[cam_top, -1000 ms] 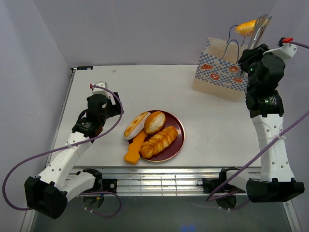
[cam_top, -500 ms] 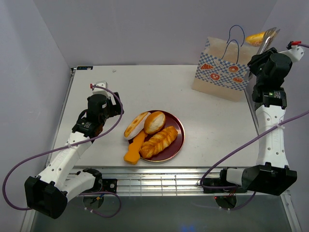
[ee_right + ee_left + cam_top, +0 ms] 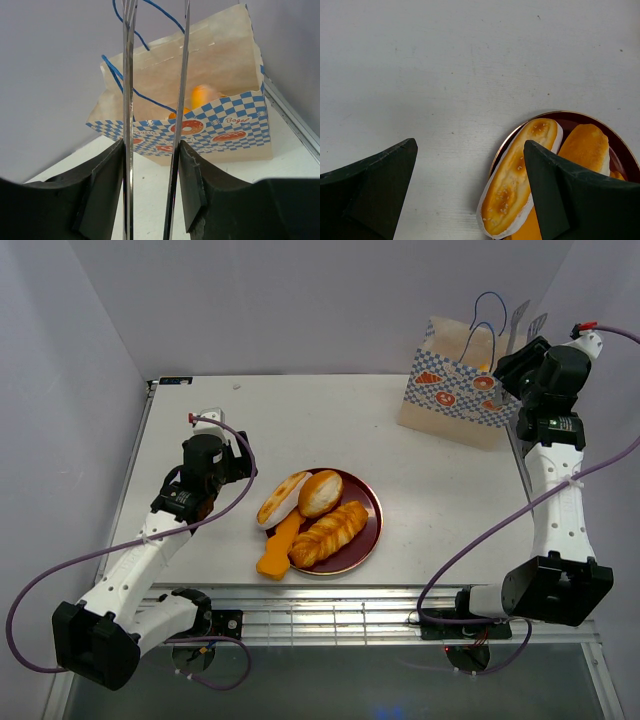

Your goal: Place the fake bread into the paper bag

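Progress looks partial. The right tool (image 3: 151,155) is clamped on the tongs (image 3: 129,100). Their two blades stand apart ahead of it with nothing between them. Beyond and below the blade tips stands the bag (image 3: 225,127), upright with its mouth open. An orange piece (image 3: 205,95) shows inside it, blurred. Whether other pieces lie under it I cannot tell. So at least one bread seems to be in.

Four pieces are left, well apart from the right tool and off to its left, on the plate (image 3: 372,502) on the bench (image 3: 440,490). The roll (image 3: 520,182), the bun (image 3: 585,147) and the loaf (image 3: 328,533) lie on the plate. The wedge (image 3: 277,550) hangs half off the rim onto the bench, touching the roll and the loaf.

The left tool (image 3: 470,150) hovers over bare bench with its jaws wide and empty. The roll lies just beside its right finger, and the bun is a little further to that side.

I judge the job to be under halfway. The tongs must go back to the plate for each remaining piece, and the bag's narrow mouth and loose cords are the likely snag.
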You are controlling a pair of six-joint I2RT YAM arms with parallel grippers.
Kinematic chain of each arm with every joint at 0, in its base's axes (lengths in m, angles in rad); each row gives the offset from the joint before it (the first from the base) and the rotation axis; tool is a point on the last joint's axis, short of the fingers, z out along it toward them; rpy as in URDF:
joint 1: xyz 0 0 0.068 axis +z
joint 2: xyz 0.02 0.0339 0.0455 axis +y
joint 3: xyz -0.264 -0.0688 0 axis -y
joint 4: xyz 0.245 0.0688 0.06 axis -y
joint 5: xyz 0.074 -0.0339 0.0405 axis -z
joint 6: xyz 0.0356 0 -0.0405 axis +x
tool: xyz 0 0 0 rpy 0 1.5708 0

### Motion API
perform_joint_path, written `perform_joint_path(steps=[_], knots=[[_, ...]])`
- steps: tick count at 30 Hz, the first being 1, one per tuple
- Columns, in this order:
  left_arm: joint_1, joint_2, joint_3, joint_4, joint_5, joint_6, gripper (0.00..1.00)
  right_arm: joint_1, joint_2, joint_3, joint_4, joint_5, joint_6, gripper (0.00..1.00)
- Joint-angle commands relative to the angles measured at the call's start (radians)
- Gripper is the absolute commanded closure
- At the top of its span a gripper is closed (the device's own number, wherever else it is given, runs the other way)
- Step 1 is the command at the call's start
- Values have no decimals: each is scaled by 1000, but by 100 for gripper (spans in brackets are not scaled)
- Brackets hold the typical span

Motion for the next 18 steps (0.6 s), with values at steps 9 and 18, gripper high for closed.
perform_joint_path(steps=[9,18], knots=[[-4,-5,39,1,10,-7,2,-6,-38,89,37,-79,-22,48],[-4,-14,37,-1,-3,-5,2,-4,-182,28,32,-209,-59,49]])
